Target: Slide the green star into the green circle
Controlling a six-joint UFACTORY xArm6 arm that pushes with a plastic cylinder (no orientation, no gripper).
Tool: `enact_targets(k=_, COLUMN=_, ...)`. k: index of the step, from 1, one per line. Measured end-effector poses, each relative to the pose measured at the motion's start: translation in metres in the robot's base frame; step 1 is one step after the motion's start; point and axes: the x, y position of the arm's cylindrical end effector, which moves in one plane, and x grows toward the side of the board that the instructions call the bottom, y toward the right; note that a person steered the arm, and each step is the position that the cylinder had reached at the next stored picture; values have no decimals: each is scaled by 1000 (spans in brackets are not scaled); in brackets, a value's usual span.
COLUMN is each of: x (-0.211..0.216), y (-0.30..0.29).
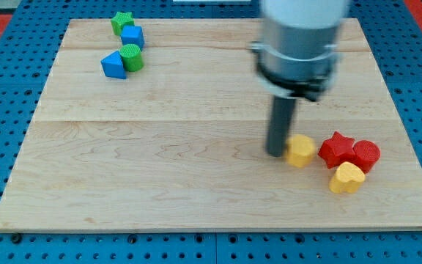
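Note:
The green star (121, 22) lies at the view's top left on the wooden board (160, 147), touching a blue cube (132, 37) just below it. The green circle (131, 57) sits below the cube, touching a blue triangle (113, 65) on its left. My tip (275, 152) is far away at the view's right, down on the board, touching the left side of a yellow hexagon block (300, 150). The arm's grey body (299, 40) rises above it.
A red star (336, 149), a red round block (365, 155) and a yellow heart (346, 177) cluster to the right of the yellow hexagon. A blue perforated table (6, 110) surrounds the board.

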Motion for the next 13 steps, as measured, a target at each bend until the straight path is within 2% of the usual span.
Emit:
enact_targets(k=1, x=0, y=12)
enact_targets(k=2, x=-21, y=-57)
enact_targets(k=3, x=-101, y=-39)
enact_targets(k=4, x=-133, y=9)
enact_targets(k=5, x=-177, y=-60)
enact_targets(k=6, x=-269, y=-111)
enact_targets(k=7, x=-309, y=-151)
enact_targets(k=9, x=-311, y=-314)
enact_targets(k=13, x=-273, y=-409)
